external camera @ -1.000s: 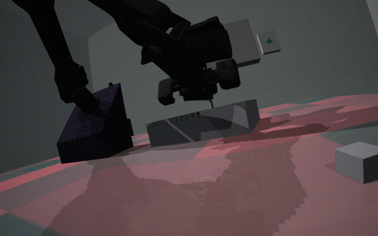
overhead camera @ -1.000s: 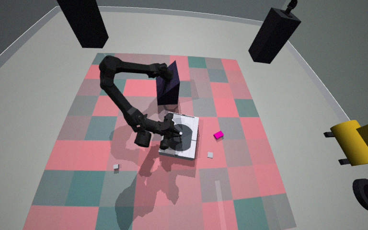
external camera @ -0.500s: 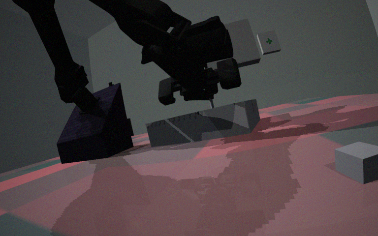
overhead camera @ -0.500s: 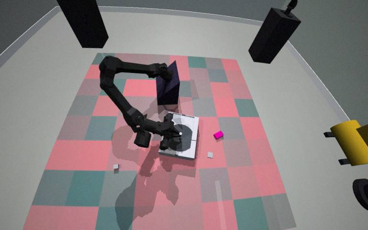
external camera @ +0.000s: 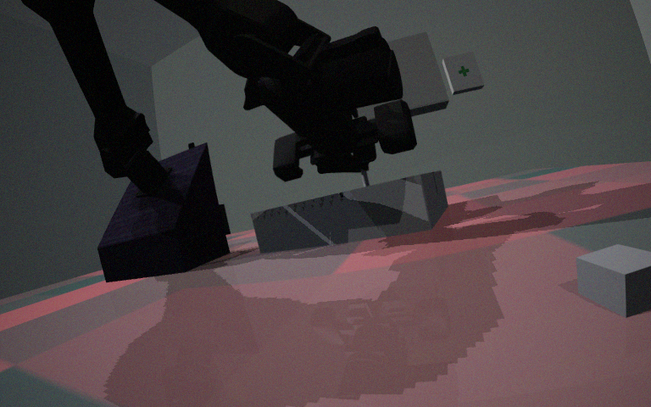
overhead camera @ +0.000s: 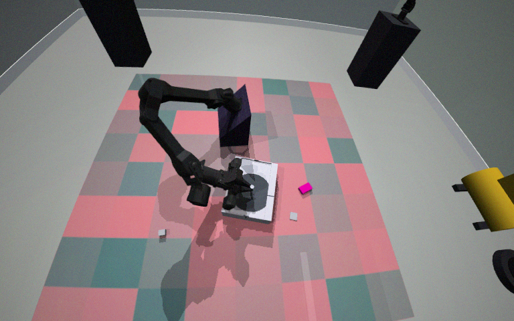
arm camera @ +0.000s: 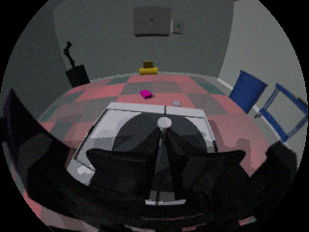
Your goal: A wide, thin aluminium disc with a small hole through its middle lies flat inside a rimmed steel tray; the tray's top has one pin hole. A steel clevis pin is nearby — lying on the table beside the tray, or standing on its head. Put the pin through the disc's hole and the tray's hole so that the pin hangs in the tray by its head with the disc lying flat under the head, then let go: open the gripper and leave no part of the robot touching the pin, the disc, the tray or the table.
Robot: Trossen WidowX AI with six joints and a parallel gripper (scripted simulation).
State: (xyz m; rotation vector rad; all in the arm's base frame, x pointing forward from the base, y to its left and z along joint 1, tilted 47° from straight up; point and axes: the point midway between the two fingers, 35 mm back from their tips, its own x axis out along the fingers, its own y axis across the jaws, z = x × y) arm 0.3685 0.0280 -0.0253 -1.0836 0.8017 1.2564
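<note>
Top view, w/ 12 o'clock at the picture's upper edge: the gripper (overhead camera: 249, 188) (external camera: 364, 169) (arm camera: 162, 130) has its fingers closed on the pin (overhead camera: 251, 186) (external camera: 365, 177) (arm camera: 164, 123), pale round head up at the tips, shank showing below them in the exterior view. Held thus, prob. b/c the shank must lead down and the head must end on top; a grip just under the head will need to open before it seats fully.

Below is the disc (overhead camera: 259, 202) (arm camera: 130, 130), dark and wide, inside the tray (overhead camera: 272, 178) (external camera: 307, 227) (arm camera: 98, 130), whose rim presumably keeps it from sliding off. Can't tell if the tip is in either hole (fingers hide the spot, annoyingly). Judged step: align and lower, then release; a sideways push could drag the disc off the tray's hole.

Farther out, from the tray: magenta block (overhead camera: 305, 188) (arm camera: 146, 94) at 3 o'clock, flat grey piece (overhead camera: 293, 216) (arm camera: 177, 103) at approx. 4, grey cube (overhead camera: 162, 233) (external camera: 607, 268) near 8, dark pedestal (overhead camera: 242, 132) (external camera: 139, 254) near 12, bearing the arm.
</note>
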